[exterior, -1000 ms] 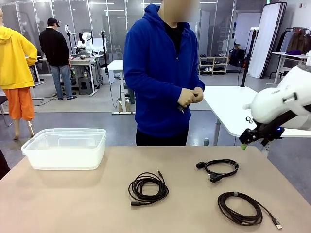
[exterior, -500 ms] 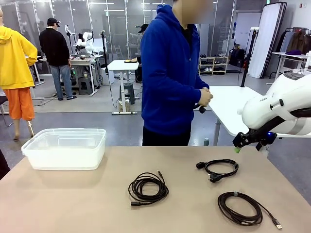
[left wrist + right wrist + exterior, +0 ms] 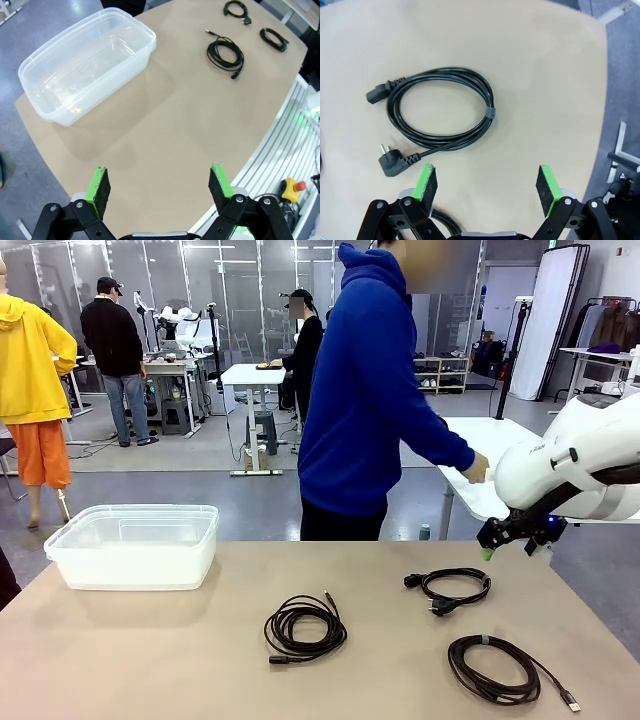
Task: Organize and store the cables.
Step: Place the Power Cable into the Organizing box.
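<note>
Three black cables [image 3: 271,630] | thin round coils | plug ends

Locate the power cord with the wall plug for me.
Front view: the power cord lies on the table's right side, beyond the near coil and right of the middle coil. The right wrist view has it just ahead of the open right gripper.

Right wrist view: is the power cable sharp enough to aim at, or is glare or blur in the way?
Right wrist view: power cable sharp, evenly lit, faint shadow, no glare. Left wrist view: clear bin shows soft reflections; table edge bows from the wide lens.
</note>
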Robot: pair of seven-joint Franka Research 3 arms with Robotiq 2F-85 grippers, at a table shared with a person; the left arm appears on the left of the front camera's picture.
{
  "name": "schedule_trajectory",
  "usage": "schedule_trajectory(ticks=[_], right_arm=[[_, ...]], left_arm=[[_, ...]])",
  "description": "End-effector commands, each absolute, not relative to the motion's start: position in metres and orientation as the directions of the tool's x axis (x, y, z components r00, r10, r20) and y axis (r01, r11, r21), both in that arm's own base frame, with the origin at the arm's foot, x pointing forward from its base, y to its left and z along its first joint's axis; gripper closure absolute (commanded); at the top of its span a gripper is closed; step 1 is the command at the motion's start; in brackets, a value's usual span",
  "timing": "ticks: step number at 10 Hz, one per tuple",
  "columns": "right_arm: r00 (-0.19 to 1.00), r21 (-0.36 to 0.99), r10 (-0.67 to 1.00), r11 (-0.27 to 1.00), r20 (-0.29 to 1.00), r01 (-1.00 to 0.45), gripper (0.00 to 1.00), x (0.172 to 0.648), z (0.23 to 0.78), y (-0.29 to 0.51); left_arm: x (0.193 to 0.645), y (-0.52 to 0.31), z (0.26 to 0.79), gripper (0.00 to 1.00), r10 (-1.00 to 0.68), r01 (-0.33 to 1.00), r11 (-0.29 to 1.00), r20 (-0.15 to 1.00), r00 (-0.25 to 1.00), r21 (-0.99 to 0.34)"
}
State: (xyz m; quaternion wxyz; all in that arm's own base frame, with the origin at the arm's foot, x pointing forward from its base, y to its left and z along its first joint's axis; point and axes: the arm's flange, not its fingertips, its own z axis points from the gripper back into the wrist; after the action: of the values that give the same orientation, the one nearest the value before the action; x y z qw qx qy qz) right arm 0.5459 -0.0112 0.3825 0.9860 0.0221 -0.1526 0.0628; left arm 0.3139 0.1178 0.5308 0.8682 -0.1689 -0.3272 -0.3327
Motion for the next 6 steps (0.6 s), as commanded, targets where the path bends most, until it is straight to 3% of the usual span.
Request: schedule_trajectory(ticks=[1,6], right_arm=[[0.970,0.025,0.080,0.996,0.231,-0.088,0.00,0.579,0.361,-0.007],[0.992,0.101,0.006,0.995,0.126,-0.019,0.00,0.622,0.326,-0.009]], left_arm=[[0.314,0.119,0.531,0.00,-0.474,0.705,0.705,0.688,0.549,-0.076],[0.314,0.119,0.531,0.00,-0.474,0.705,0.705,0.688,0.549,-0.076]])
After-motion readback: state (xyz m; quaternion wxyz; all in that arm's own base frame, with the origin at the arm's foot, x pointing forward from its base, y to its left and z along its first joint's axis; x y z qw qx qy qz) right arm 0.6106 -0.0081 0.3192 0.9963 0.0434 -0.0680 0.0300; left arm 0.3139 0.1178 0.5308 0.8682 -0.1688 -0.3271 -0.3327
